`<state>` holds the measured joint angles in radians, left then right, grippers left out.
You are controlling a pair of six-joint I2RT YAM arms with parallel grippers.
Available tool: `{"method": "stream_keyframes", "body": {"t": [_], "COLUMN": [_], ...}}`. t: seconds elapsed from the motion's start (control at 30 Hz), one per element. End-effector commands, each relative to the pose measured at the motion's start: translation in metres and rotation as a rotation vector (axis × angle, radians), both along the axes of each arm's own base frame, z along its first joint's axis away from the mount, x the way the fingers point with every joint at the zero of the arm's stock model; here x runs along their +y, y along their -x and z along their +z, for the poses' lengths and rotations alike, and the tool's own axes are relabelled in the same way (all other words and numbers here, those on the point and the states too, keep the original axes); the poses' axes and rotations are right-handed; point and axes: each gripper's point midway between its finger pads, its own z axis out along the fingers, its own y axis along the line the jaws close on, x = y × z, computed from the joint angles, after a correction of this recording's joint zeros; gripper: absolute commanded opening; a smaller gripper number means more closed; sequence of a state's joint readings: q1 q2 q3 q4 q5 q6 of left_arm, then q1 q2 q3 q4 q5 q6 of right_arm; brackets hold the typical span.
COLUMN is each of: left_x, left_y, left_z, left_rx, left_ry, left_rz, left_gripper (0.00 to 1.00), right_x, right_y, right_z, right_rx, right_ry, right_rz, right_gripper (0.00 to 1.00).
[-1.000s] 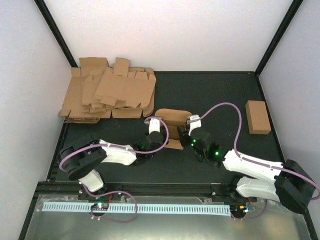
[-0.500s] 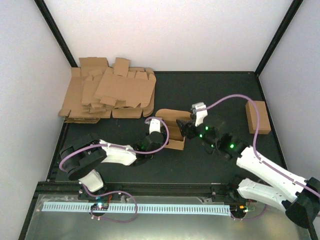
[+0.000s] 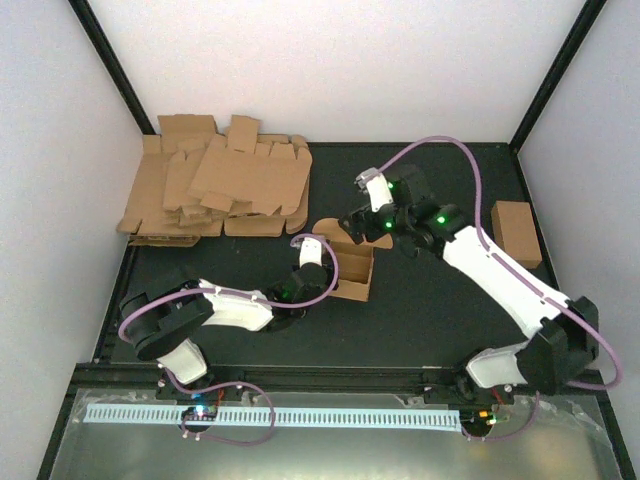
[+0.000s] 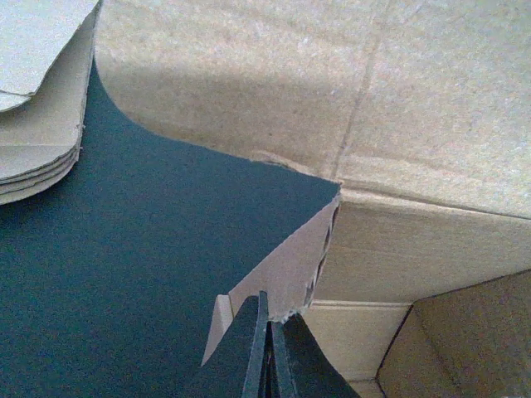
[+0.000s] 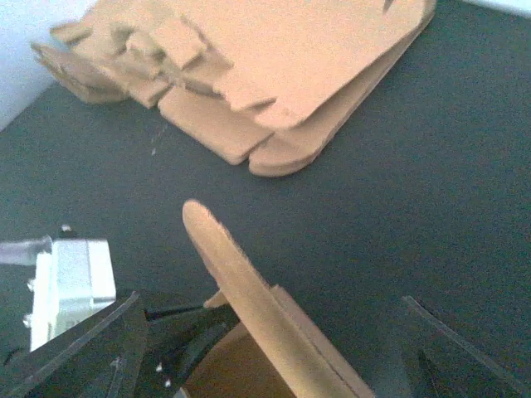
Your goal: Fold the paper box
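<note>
heap of blanks (image 3: 215,190): far left of the table (image 3: 430,310), loose flat stack against the left wall. same place as a second ago. you also catch its edge at the top left of the left wrist view.
left arm: lies low across the table, reaching to the box's left side. pose matches both earlier frames.
left gripper (image 3: 322,268): fingers pressed together on a thin edge tab of the paper box, seen close up in the left wrist view (image 4: 267,352). no gap visible between the tips.
paper box (image 3: 352,275): mid table, just right of the left gripper, between the two grippers. it now reads as a small open carton with a rounded flap standing up at its far side. a second ago that flap showed as a wide rounded band behind the box; it still does now, partly covered by the right gripper.
right arm: biggest change. a second ago it was folded low at the box's right. now it is stretched out over the table from the near right.
right gripper (image 3: 352,228): now at the far side of the box, over the standing flap. fingers (image 5: 83,356) spread wide with the flap's edge rising between them. holding nothing; contact with the flap, cannot tell.
cardboard brick (image 3: 517,233): far right, well apart from the box, not moved.
</note>
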<state>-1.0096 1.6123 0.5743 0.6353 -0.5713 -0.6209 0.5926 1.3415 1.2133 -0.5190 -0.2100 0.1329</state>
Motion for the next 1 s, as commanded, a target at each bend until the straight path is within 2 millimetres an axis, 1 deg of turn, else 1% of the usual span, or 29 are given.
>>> {"method": "stream_keyframes", "body": {"t": [0.0, 0.1, 0.27, 0.33, 0.47, 0.57, 0.67, 0.8, 0.97], "left_x": [-0.01, -0.011, -0.011, -0.011, -0.01, -0.011, -0.015, -0.017, -0.016], "left_y": [0.005, 0.006, 0.007, 0.007, 0.008, 0.009, 0.012, 0.015, 0.019], "left_z": [-0.002, -0.003, -0.003, -0.003, -0.004, -0.005, -0.002, -0.005, -0.007], "left_rx": [0.007, 0.008, 0.0, -0.001, -0.002, -0.001, -0.019, -0.024, -0.022], "left_ry": [-0.004, -0.006, -0.005, -0.007, -0.008, -0.011, 0.002, -0.002, -0.018], "left_rz": [-0.044, -0.052, -0.062, -0.065, -0.065, -0.074, -0.113, -0.143, -0.166], "left_gripper": [0.02, 0.01, 0.02, 0.02, 0.02, 0.02, 0.02, 0.02, 0.04], "right_x": [0.01, 0.011, 0.008, 0.008, 0.007, 0.005, 0.003, 0.001, -0.001], "right_y": [0.011, 0.007, 0.006, 0.008, 0.017, 0.024, 0.03, 0.036, 0.044], "right_z": [-0.014, -0.021, -0.038, -0.046, -0.057, -0.06, -0.064, -0.066, -0.066], "right_rx": [0.07, 0.076, 0.127, 0.151, 0.191, 0.202, 0.206, 0.219, 0.223], "right_ry": [0.042, 0.083, 0.146, 0.154, 0.155, 0.142, 0.139, 0.135, 0.118], "right_rz": [0.13, 0.145, 0.151, 0.158, 0.172, 0.179, 0.18, 0.187, 0.196], "right_gripper": [0.82, 0.77, 0.62, 0.56, 0.51, 0.45, 0.41, 0.3, 0.25]}}
